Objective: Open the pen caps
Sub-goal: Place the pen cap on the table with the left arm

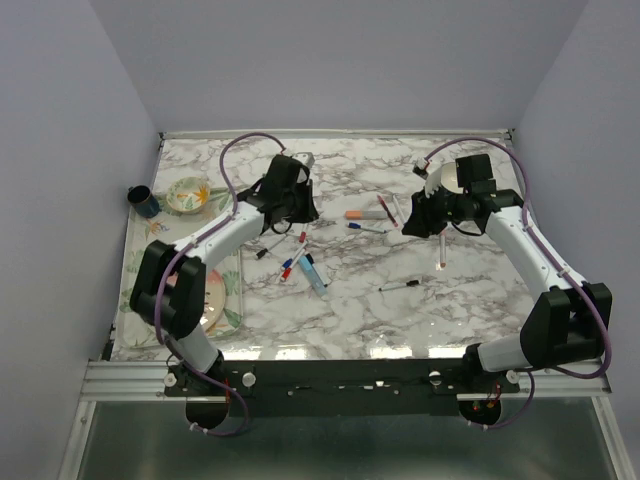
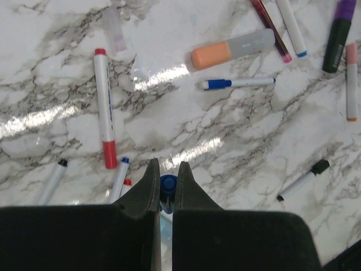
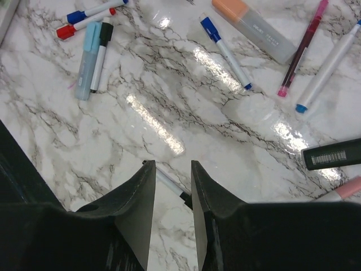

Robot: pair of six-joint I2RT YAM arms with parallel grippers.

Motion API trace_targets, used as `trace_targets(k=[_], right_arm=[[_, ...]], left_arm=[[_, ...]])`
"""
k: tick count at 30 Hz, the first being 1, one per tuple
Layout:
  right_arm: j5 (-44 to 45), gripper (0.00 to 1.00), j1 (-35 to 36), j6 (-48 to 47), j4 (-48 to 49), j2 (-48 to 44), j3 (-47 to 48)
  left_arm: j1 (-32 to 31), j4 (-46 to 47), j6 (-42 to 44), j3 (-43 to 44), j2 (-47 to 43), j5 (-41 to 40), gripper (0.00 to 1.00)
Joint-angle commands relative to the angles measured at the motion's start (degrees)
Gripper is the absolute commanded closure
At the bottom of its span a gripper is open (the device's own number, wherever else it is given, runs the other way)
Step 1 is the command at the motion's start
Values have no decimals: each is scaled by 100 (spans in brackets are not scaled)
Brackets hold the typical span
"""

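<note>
1. Far-left on the desk [image 1: 360, 320]: cup [image 1: 143, 201] outermost, bowl [image 1: 187, 195] just beside it on the right.
2. Plate [image 1: 222, 300] lies near-left, partly under the left arm [image 1: 215, 235].
3. Pen cluster [image 1: 292, 264] sits centre; left end effector [image 2: 167, 168] hangs above it.
4. Highlighter [image 1: 355, 214] lies behind the cluster, to the right.
5. Lone pen [image 1: 400, 286] lies right of centre, nearer the front.

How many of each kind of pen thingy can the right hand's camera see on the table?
Highlighters: 2, orange and light blue
White pens: 6, blue-capped, red-capped, black-capped, blue-tipped
Pink pens: 2, dark and pale, cut off by the edge
Black marker: 1
Total: 11
</note>
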Motion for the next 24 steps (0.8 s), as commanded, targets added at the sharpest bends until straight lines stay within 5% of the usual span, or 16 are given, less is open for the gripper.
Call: trace_targets(k=[1,13,24], right_arm=[[-469,61,-113,-171,67,-94,-135],[-566,61,-157,-233,31,-209,-162],[-566,61,-192,-232,23,-191,-153]], left_arm=[[-231,-946,293,1447,1225,-1067,100],[-231,-2520,618,4069,3494,-1719,100],[-231,-2504,583,4097,3864,-1517,94]])
